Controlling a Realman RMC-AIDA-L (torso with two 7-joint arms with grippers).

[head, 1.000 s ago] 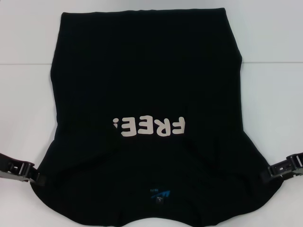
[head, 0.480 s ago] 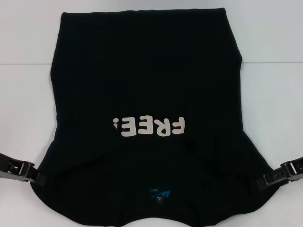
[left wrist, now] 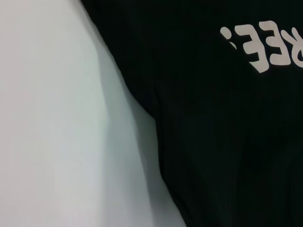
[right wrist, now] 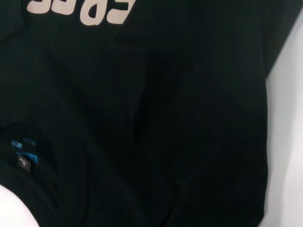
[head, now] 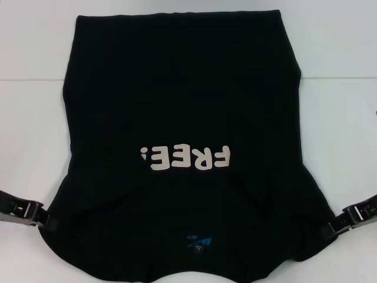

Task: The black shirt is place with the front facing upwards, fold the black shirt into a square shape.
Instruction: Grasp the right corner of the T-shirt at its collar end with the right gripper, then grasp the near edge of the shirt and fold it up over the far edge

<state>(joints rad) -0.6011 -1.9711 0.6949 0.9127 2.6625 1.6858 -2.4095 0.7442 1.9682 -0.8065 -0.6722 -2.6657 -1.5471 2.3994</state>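
The black shirt [head: 182,106] lies flat on the white table, front up, with its collar towards me. Its white "FREE!" lettering [head: 185,158] reads upside down, and a small blue mark [head: 203,240] sits by the collar. My left gripper [head: 46,222] is at the edge of the shirt's left sleeve. My right gripper [head: 328,231] is at the edge of the right sleeve. The left wrist view shows the shirt [left wrist: 213,132] and its lettering [left wrist: 265,45]. The right wrist view shows the shirt [right wrist: 165,118] and the blue mark [right wrist: 23,153].
The white table [head: 341,118] shows on both sides of the shirt and beyond it. The shirt's far hem lies near the table's far part, and its near edge runs out of the head view.
My right gripper has moved down and slightly inward along the right sleeve's edge, and the cloth there has shifted a little. My left gripper has not moved.
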